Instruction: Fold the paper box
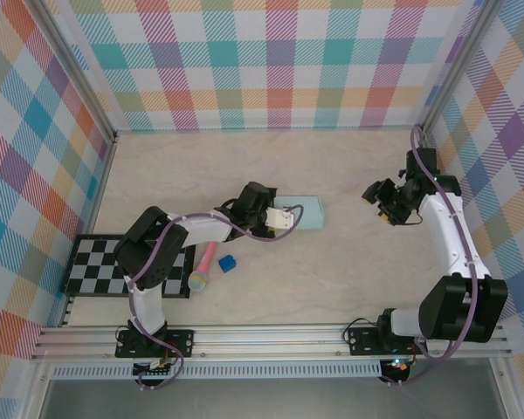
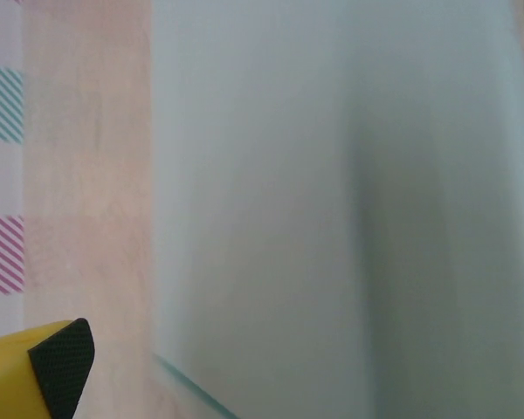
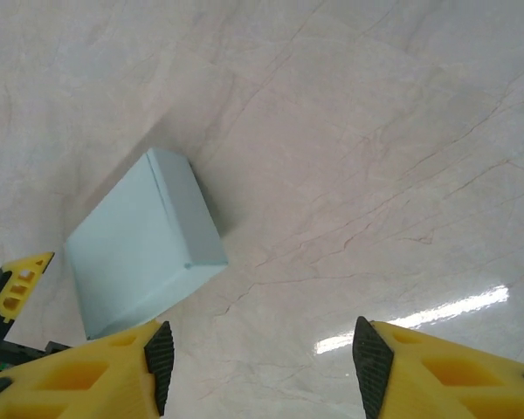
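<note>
The paper box [image 1: 304, 212] is a small pale mint-blue closed box lying flat on the marble table, a little right of centre. My left gripper [image 1: 286, 217] stands at its left end, open; in the left wrist view the box [image 2: 332, 201] looms close and blurred, with one yellow finger's black pad [image 2: 63, 368] out at the far left, clear of the card. My right gripper [image 3: 258, 360] hangs open over bare table to the right of the box [image 3: 144, 249], with nothing between its fingers. In the top view it [image 1: 380, 201] sits well apart from the box.
A black-and-white checkerboard mat [image 1: 105, 266] lies at the left front. Beside it are a pink stick with a yellow-green end [image 1: 203, 266] and a tiny dark blue cube [image 1: 227, 263]. Plaid walls close the left, back and right sides.
</note>
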Controlling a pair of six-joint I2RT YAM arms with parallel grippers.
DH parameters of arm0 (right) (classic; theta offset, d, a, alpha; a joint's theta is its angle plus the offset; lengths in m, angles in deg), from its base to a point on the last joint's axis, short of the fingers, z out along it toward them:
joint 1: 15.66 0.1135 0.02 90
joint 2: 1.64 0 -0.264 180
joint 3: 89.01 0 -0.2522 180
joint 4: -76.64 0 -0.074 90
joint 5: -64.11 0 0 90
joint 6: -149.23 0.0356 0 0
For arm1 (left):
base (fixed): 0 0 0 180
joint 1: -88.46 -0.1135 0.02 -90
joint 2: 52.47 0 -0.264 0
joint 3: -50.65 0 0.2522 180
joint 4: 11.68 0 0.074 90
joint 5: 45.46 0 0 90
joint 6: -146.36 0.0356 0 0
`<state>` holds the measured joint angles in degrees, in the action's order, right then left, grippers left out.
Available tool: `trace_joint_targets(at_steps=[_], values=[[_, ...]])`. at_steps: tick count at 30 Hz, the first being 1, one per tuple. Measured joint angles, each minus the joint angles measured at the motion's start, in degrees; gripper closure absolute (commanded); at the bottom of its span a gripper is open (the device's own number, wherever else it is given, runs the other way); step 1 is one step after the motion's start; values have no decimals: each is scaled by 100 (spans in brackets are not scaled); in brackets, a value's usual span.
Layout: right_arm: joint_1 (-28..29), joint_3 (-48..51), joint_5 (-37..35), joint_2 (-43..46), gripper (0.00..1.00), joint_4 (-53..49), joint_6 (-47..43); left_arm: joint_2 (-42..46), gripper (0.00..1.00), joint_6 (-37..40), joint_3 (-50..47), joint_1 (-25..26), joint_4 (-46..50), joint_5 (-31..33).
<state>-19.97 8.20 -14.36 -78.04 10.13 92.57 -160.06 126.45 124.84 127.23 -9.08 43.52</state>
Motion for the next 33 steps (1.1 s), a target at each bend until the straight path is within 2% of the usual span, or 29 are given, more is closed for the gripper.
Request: trace_joint_targets(at_steps=[4, 5, 6, 7, 12, 16, 19, 25, 28, 33], values=[[-4, 190, -507, 302, 35, 396, -323, 498, 0, -195, -260, -249, 160, -44], [-11, 345, -691, 483, 29, 568, -439, 667, 0, -282, -297, -291, 203, -74], [-11, 511, -861, 682, 11, 734, -568, 863, 0, -396, -323, -341, 260, -146], [-11, 675, -1001, 883, 0, 905, -717, 1043, 0, -509, -330, -389, 352, -236], [-15, 1600, -1438, 1818, 0, 2149, -1602, 2131, 0, -1373, -369, -763, 702, -938], [-13, 2367, -1303, 1961, 0, 3351, -2310, 2828, 0, -2424, -688, -1202, 675, -1005], [-9, 3134, -1051, 1930, 0, 4256, -2673, 3169, 0, -3545, -1132, -1587, 568, -629], [92, 4256, -601, 1598, 0, 5897, -2966, 3410, 0, -5608, -2046, -2874, 455, 256], [339, 4697, -564, 1239, 0, 6819, -3195, 3425, 0, -6120, -2479, -3279, 199, 535], [605, 4916, -649, 157, 0, 8227, -3421, 2999, 0, -6518, -2872, -3307, -752, 669]])
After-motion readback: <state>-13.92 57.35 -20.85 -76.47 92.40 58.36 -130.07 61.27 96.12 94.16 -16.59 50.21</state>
